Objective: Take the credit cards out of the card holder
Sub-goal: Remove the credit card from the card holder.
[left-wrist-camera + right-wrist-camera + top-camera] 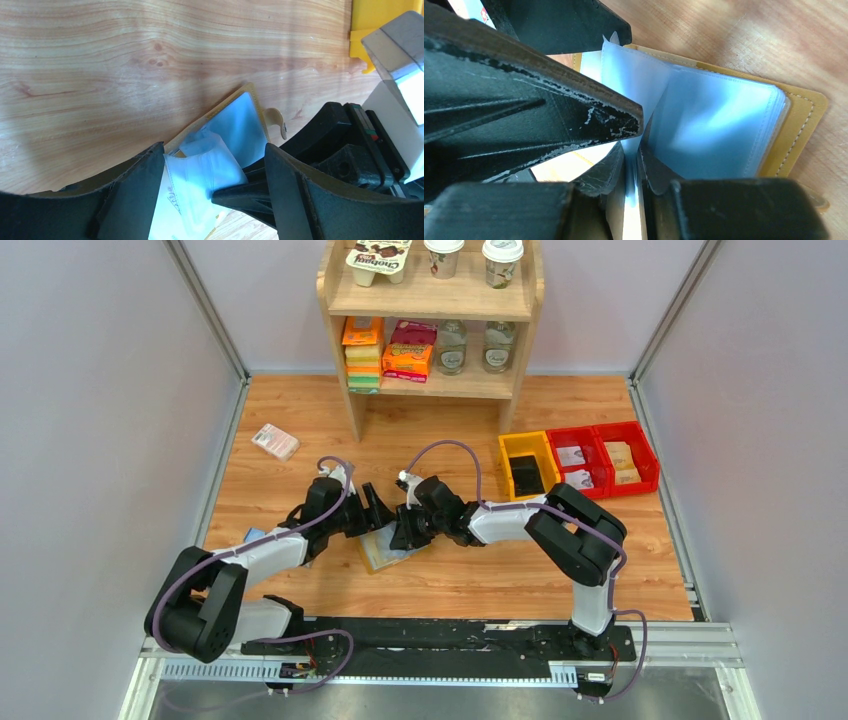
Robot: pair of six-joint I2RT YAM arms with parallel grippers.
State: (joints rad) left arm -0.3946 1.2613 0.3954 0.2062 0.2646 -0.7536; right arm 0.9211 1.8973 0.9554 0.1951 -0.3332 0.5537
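Presently, by judgement, the extraction step is being worked at: the card holder (383, 552) is lying opened on the tabletop (470, 585) between the two arms, tan cover down and clear sleeves uppermost; one sleeve leaf (639, 85) is being pinched upright by the right end effector (633, 162), whose jaws are being held nearly together on it; the left end effector (214, 150) is being held wide apart, straddling the sleeves with nothing gripped.

A white printed piece (167, 200), possibly a card, is being glimpsed under the sleeves, though it cannot be identified with certainty; no card is being seen lying out on the wood.

The next move is judged to call for the leaf being held up while a card edge is being taken by the left fingers (135, 190) and drawn out along its pocket mouth; crumpling of the thin plastic is being regarded as the risk.

Open wood is being noted toward the bases and to the right; the shelf leg (352, 405) and yellow bin (512, 445) are standing well apart from the holder; the two end effectors are being crowded close together.
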